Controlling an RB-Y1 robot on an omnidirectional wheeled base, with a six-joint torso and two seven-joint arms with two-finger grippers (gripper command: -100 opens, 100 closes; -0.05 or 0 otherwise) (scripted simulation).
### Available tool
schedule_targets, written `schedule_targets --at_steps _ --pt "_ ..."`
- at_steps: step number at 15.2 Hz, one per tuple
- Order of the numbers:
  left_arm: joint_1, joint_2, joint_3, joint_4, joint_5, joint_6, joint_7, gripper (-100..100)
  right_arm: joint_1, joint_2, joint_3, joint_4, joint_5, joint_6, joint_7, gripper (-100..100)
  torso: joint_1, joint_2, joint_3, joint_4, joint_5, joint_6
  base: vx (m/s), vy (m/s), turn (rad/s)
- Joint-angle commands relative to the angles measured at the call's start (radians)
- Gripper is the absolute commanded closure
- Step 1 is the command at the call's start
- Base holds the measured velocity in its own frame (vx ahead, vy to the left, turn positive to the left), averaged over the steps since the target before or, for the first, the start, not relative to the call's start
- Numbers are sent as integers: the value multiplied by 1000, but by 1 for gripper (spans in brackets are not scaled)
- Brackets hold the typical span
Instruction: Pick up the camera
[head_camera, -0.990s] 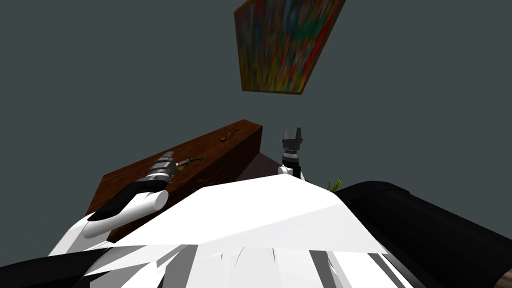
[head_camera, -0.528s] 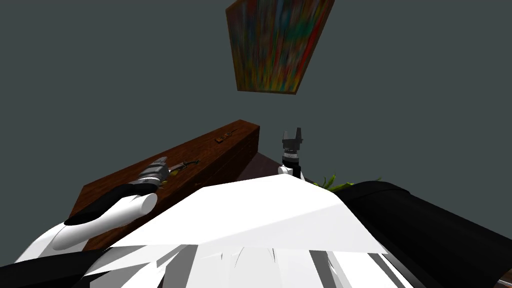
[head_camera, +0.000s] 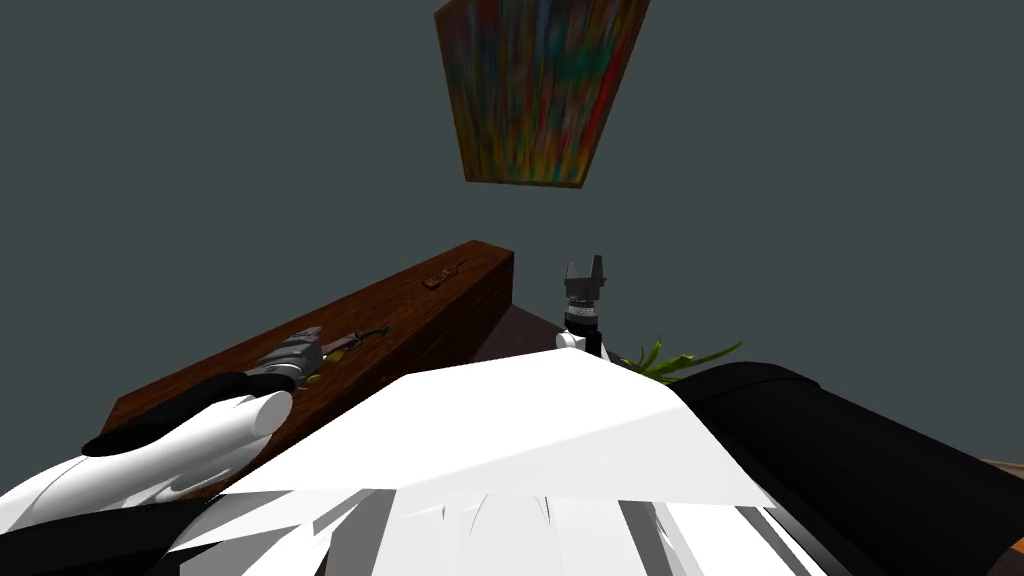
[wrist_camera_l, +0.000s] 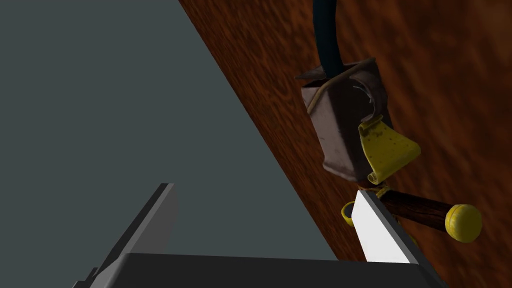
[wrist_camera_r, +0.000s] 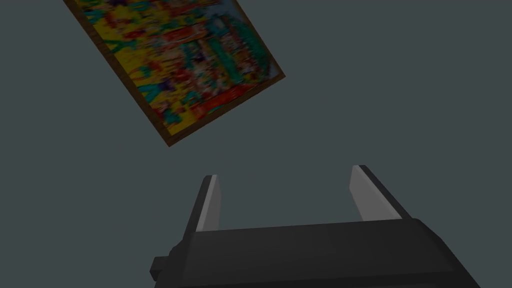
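A small brown, flat object (head_camera: 440, 278), likely the camera, lies near the far end of a dark wooden cabinet top (head_camera: 400, 310). My left gripper (head_camera: 297, 350) hovers over the nearer part of that top, well short of it. In the left wrist view the left gripper (wrist_camera_l: 265, 220) is open, with a dagger-like thing (wrist_camera_l: 365, 145) of brown leather, yellow guard and yellow pommel just beyond one fingertip. The back edge of the cabinet top (wrist_camera_l: 425, 75) runs slantwise between the fingers. My right gripper (head_camera: 585, 275) is raised beside the cabinet's end; in the right wrist view the right gripper (wrist_camera_r: 287, 200) is open and holds nothing.
A grey wall (head_camera: 200, 150) rises right behind the cabinet, with a colourful framed picture (head_camera: 535, 90) above. A green plant (head_camera: 675, 358) pokes out low on the right, next to a black rounded shape (head_camera: 850, 450).
The whole head view has swung: cabinet and picture drifted left and more of the plant shows. My left arm has drawn back leftward along the cabinet top. The right gripper is unchanged.
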Motion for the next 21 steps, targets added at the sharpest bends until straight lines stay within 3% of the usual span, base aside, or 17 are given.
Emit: schedule_targets --at_steps 1,4,5,8,9,12,13,15,16,19,20,21 --pt "5 27 35 28 31 50 3 -100 0 0 0 0 0 0 0 0 0 0 0 0 0 0 11 -3 -157" --pt "5 27 35 28 31 86 3 -100 0 0 0 0 0 0 0 0 0 0 0 0 0 0 10 3 -73" --pt "10 48 66 48 55 121 7 -100 0 0 0 0 0 0 0 0 0 0 0 0 0 0 12 -1 -141" --pt "10 48 66 48 55 160 7 -100 0 0 0 0 0 0 0 0 0 0 0 0 0 0 11 5 -82" --pt "14 68 96 68 78 194 11 -100 0 0 0 0 0 0 0 0 0 0 0 0 0 0 12 1 -132" --pt "14 68 96 68 78 232 11 -100 0 0 0 0 0 0 0 0 0 -1 0 0 0 0 13 7 -80" --pt "18 86 124 88 102 267 16 -100 0 0 0 0 0 0 0 0 0 0 0 0 0 0 15 1 -147" --pt "18 86 124 88 102 304 16 -100 0 0 0 0 0 0 0 0 0 -1 0 0 0 1 18 10 -112" --pt "22 104 151 109 125 326 22 -100 0 0 0 0 0 0 0 0 0 -1 0 0 0 0 17 10 -104" --pt "22 104 151 109 125 373 22 -100 0 0 0 0 0 0 0 0 1 -1 -1 0 0 0 16 13 -77" --pt "26 120 176 129 148 408 28 -100 0 0 0 0 0 0 0 0 1 -1 0 0 0 0 18 11 -122" --pt "26 120 176 129 148 426 28 -100 0 0 0 0 0 0 0 0 1 -1 0 0 0 0 22 17 -162"
